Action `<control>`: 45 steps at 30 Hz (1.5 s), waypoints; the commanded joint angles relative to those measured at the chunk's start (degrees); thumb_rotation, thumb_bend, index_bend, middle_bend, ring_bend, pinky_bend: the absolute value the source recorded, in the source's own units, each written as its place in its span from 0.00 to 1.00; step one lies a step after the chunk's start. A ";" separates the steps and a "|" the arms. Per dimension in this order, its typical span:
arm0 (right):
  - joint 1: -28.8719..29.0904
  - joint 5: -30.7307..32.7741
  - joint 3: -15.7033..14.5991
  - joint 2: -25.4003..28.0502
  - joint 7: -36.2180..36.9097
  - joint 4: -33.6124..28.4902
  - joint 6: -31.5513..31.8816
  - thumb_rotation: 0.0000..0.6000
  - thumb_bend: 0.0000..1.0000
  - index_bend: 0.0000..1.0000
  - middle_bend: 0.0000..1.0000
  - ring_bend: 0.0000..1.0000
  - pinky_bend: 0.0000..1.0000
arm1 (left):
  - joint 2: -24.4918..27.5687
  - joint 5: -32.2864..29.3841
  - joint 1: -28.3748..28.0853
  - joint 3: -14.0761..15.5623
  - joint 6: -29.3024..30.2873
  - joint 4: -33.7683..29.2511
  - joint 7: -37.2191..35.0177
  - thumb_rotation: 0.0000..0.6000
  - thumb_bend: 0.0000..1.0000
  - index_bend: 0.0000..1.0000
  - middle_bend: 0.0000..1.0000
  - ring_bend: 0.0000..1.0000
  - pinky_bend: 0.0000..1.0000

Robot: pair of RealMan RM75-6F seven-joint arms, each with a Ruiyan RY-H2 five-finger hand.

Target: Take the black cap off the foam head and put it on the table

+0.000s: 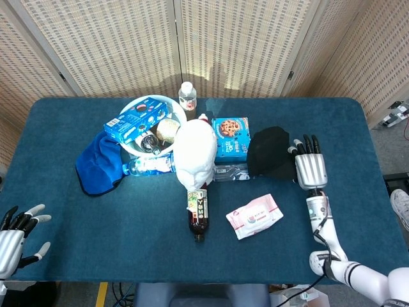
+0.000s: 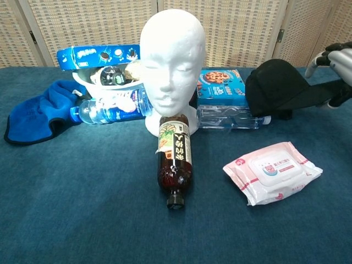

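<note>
My right hand (image 1: 309, 169) has the brim of the black cap (image 1: 270, 152) caught in its fingers, and the crown of the cap rests on the blue table (image 1: 358, 128) just to the right of the foam head (image 1: 195, 152), off it entirely. In the chest view the brim juts out level toward my fingers (image 2: 329, 57), which curl over its far end. The cap leans against the end of a clear water bottle (image 2: 228, 117) lying just right of the head's base, with a blue cookie box (image 1: 229, 137) behind that bottle. In front of the head a dark tea bottle (image 1: 198, 211) lies on its side, its cap end pointing away from the head, and a pink pack of wipes (image 1: 254, 215) sits in front and to the right. To the left of the head are a white bowl (image 1: 130, 146) full of snacks and a blue cloth (image 1: 99, 162). My left hand (image 1: 16, 229) rests far to the front left of the head, fingers spread and holding nothing.
</note>
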 commanded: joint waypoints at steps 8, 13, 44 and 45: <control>-3.63 4.65 -1.05 10.91 -7.44 -16.22 -1.70 1.00 0.00 0.00 0.01 0.00 0.00 | 0.48 -0.17 0.10 0.03 0.03 -0.19 0.01 1.00 0.24 0.30 0.16 0.17 0.00; -6.64 2.49 -2.72 17.62 -6.56 -24.42 1.08 1.00 0.00 0.00 0.01 0.00 0.00 | 0.80 -0.14 0.03 -0.02 0.02 -0.56 0.11 1.00 0.24 0.30 0.16 0.17 0.00; -26.79 -17.80 -14.71 38.34 13.70 -35.52 18.73 1.00 0.00 0.11 0.20 0.07 0.03 | 0.25 1.02 -0.61 -0.73 0.91 -0.94 0.96 1.00 0.24 0.29 0.16 0.16 0.00; -26.67 -18.98 -15.07 38.39 15.12 -34.99 18.28 1.00 0.00 0.11 0.21 0.07 0.03 | 0.18 1.19 -0.59 -0.68 1.02 -0.93 0.97 1.00 0.24 0.29 0.16 0.16 0.00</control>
